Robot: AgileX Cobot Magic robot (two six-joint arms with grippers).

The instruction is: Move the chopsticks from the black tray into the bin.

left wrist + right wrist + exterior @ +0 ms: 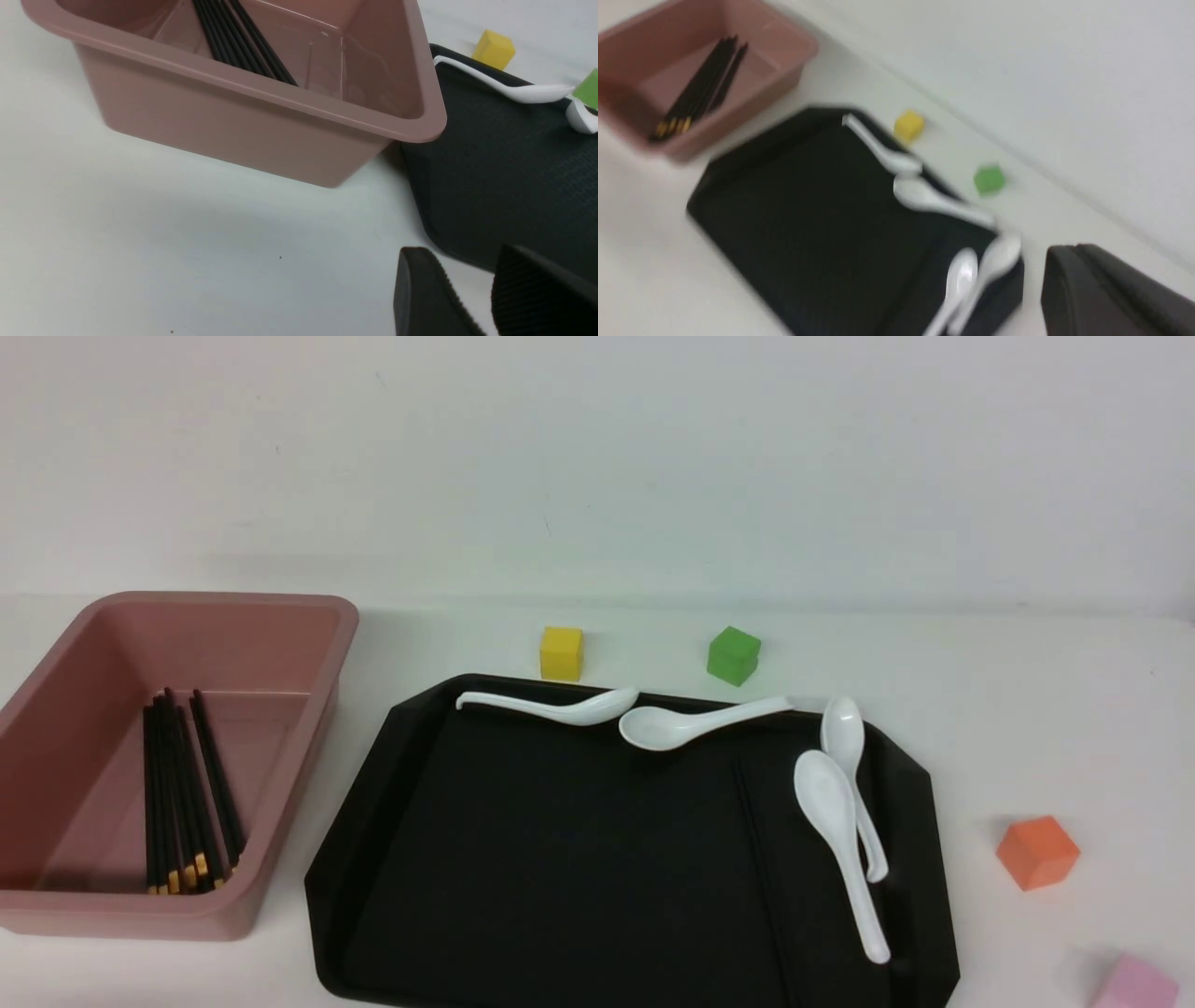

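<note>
Left end effector (467, 280) spread, right end effector (1064, 252) closed

Dusty-pink plastic bin (233, 107) containing black chopsticks (243, 42) sits near the left end effector.

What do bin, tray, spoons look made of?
Bin: probably plastic, satin; soft sheen on its rounded rim.
Tray: likely plastic, matte black; barely reflects.
Spoons: glossy white, bright highlights; ceramic or melamine, can't tell.

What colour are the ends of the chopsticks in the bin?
Yellow-orange at the ends nearest the robot; the front view shows it best.
</note>
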